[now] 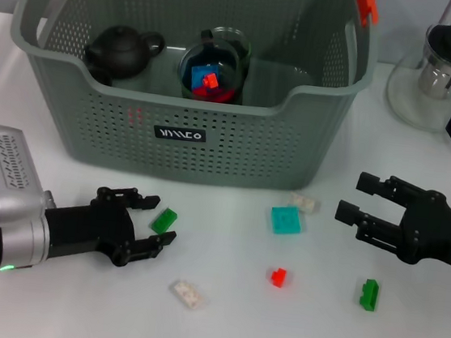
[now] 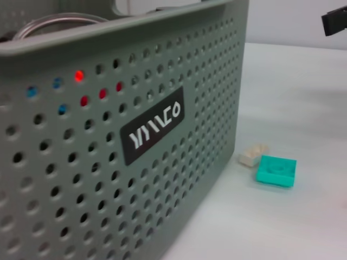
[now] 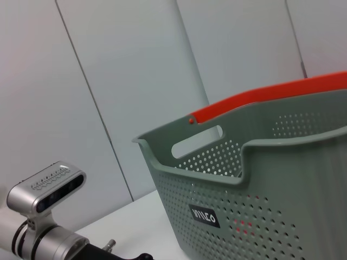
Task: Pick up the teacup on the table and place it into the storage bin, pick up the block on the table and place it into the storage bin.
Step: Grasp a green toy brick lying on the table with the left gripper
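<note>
The grey storage bin [image 1: 212, 147] stands at the back centre of the table. Inside it a glass teacup [image 1: 213, 74] holds red and blue blocks. My left gripper [image 1: 160, 221] lies low at the front left, open, and a green block [image 1: 164, 220] sits on the table between its fingertips. To the right, my right gripper [image 1: 352, 196] is open and holds nothing. A teal block [image 1: 286, 220] and a cream block [image 1: 305, 202] lie in front of the bin. The left wrist view shows the bin wall [image 2: 108, 162], the teal block [image 2: 276, 170] and the cream block [image 2: 253, 155].
A black teapot [image 1: 121, 49] sits in the bin beside the teacup. A glass pot with a black handle [image 1: 444, 76] stands at the back right. Loose on the table are a red block [image 1: 278, 276], another green block [image 1: 369, 294] and a white block [image 1: 187, 293].
</note>
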